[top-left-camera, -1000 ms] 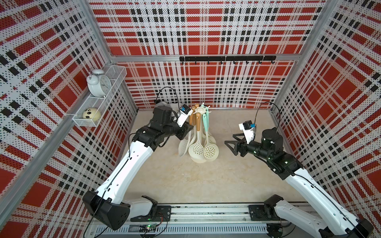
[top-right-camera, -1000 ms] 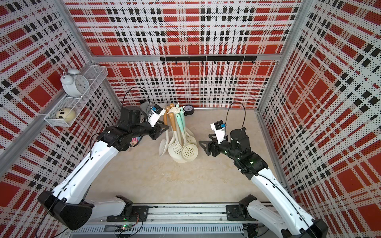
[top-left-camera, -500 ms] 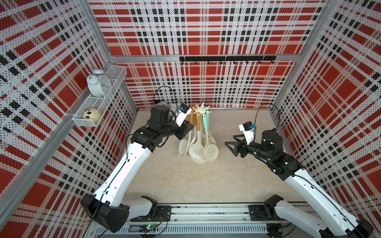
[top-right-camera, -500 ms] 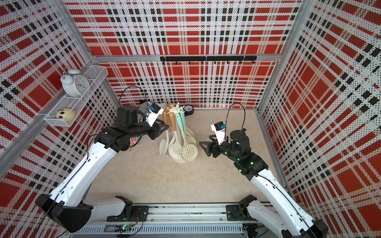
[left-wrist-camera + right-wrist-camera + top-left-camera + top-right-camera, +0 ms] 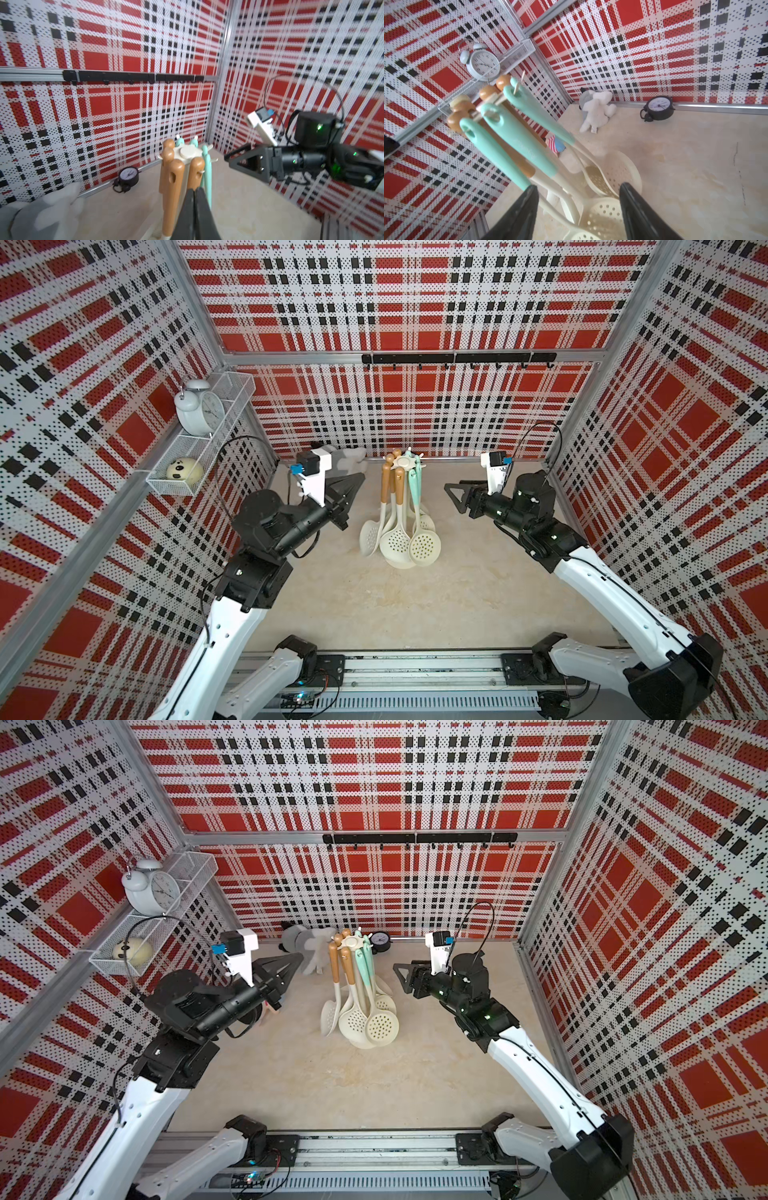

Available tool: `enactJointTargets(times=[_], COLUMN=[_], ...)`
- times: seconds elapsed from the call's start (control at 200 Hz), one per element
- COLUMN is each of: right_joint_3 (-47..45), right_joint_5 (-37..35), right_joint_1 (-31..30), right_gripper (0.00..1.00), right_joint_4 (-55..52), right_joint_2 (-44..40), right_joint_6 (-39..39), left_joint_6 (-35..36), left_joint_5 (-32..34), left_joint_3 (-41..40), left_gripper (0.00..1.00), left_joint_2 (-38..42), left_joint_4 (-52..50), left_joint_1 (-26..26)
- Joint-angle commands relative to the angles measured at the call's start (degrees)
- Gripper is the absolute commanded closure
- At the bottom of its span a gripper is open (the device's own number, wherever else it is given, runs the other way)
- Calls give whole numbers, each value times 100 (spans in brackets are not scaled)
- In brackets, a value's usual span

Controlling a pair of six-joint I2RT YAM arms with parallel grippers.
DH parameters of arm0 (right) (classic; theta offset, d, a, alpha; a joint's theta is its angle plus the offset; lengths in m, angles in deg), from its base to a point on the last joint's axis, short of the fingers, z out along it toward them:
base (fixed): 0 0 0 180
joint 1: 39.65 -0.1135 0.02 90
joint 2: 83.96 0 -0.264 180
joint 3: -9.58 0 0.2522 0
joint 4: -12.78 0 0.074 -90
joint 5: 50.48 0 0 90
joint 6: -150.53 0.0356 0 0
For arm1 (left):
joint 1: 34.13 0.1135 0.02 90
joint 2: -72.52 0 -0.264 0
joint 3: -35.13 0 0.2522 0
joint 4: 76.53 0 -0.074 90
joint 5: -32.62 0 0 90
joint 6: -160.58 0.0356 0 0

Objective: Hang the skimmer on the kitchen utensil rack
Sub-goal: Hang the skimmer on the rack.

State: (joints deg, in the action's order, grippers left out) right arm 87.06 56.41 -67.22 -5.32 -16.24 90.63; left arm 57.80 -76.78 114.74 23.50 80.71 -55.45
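The cream-white kitchen utensil rack (image 5: 405,461) (image 5: 354,940) (image 5: 188,151) stands mid-table near the back wall. Several perforated skimmers hang from its prongs by brown and mint handles. The frontmost skimmer head (image 5: 424,546) (image 5: 381,1028) (image 5: 602,216) is round and cream. My left gripper (image 5: 360,477) (image 5: 300,957) (image 5: 194,190) is shut and empty, just left of the rack's top and apart from the brown handles. My right gripper (image 5: 448,488) (image 5: 397,968) (image 5: 578,188) is open and empty to the right of the rack, facing the hanging handles.
A black hook rail (image 5: 457,358) runs along the back wall. A wire shelf (image 5: 195,456) on the left wall holds a white alarm clock (image 5: 198,412) and a round toy. A grey-white plush (image 5: 307,940) and a small black clock (image 5: 380,942) lie by the back wall.
My left gripper has drawn back a little from the rack's top and closed its jaws on nothing. The right gripper's jaws have narrowed slightly; that arm has risen a little.
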Motion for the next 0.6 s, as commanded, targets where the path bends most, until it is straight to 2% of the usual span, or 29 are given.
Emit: enactJointTargets(times=[0.0,0.08,0.235,0.376,0.596], right_joint_3=[312,484,676,686,675], right_joint_5=[-5,-27,-56,28,87], right_joint_1=[11,3,-38,-64,-75], right_gripper=[36,38,42,42,43], right_joint_4=[360,275,117,136,138], right_joint_2=[260,421,576,619,641], right_joint_6=[371,369,280,297,270], left_joint_6=[-1068,-916,-376,-413,-515], left_joint_5=[719,1274,3077,3735,4041], left_joint_3=[-248,-104,517,553,442], left_gripper=[98,98,99,100,100], left_joint_2=[-70,-349,-1058,-1225,-1104], left_joint_4=[1066,923,267,273,329], left_joint_1=[-125,-589,-1698,-1928,-1924])
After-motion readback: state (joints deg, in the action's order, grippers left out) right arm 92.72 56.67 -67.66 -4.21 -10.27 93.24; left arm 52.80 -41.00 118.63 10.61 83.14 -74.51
